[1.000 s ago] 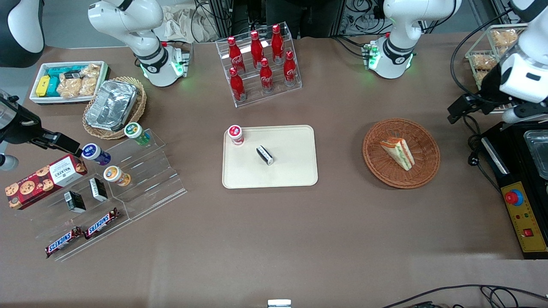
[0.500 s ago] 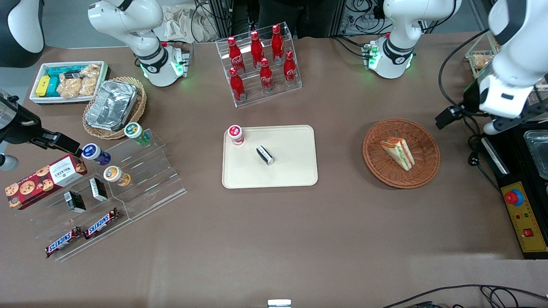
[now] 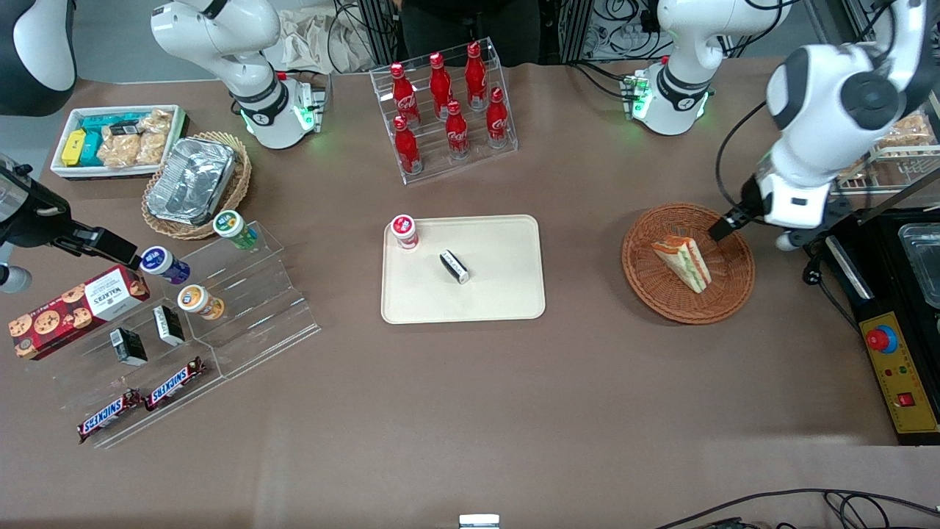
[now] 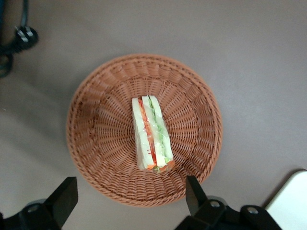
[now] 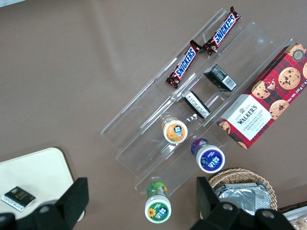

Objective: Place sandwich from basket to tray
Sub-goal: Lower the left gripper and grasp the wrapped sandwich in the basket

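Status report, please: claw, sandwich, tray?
Claw open above basket. Sandwich lies in basket, not gripped. Tray already holds can and small packet.

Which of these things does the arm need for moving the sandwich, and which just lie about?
Needed: sandwich, in the basket; tray; tool, open above the basket.
Lying about: cola bottles, chocolate bars, biscuit box, foil dish.
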